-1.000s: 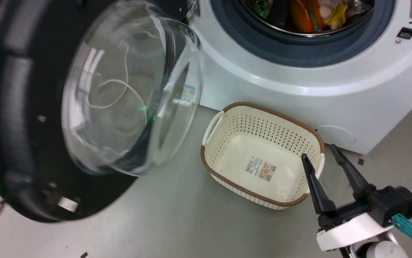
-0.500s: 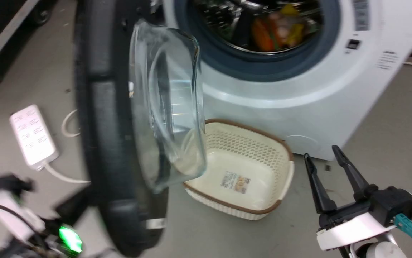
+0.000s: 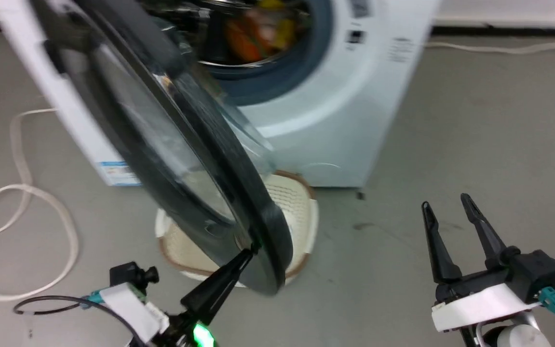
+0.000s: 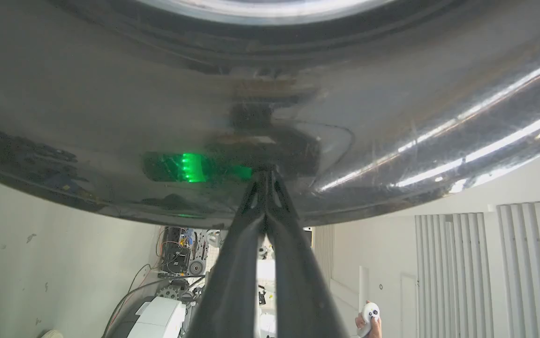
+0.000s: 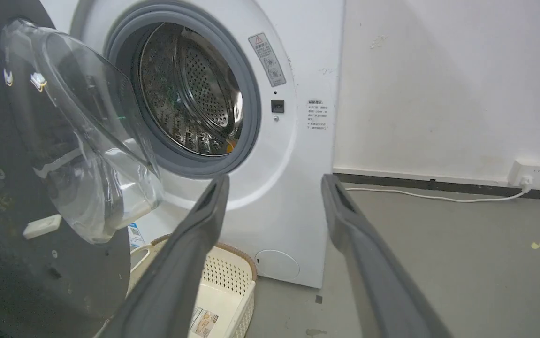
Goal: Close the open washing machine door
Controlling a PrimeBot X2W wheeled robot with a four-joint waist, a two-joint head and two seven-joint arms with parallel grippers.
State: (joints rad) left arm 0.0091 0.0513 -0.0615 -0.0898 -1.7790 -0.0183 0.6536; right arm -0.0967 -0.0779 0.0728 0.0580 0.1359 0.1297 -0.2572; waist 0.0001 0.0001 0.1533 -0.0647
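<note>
The washing machine door (image 3: 171, 144) stands open. In the head view it runs from the upper left down to the lower centre of the frame, swung partway out from the white washing machine (image 3: 316, 111). Its lower rim hangs above the cream basket (image 3: 301, 202) on the floor.

The left hand (image 3: 248, 253), at the lower centre, has its fingers pressed together with nothing between them. Their tips touch the door's lower rim. In the left wrist view the same tips meet the glossy black rim (image 4: 110, 94) at mid-frame. The right hand (image 3: 445, 201) sits at the lower right with its fingers spread wide and empty, well apart from the door.

The push looks begun but not finished. The drum (image 5: 190, 98) is still largely exposed in the right wrist view, with the glass bowl (image 5: 87, 155) overlapping the left edge of its opening. The door has yet to swing onto the opening and be pressed until it latches.

No brand name can be read. A warning sticker (image 5: 267, 58) with a red triangle sits at the upper centre of the right wrist view. A block of small print (image 5: 319, 115) lies below it, too small to read. The blue-and-white label (image 3: 118, 173) on the machine's side is blurred.
</note>
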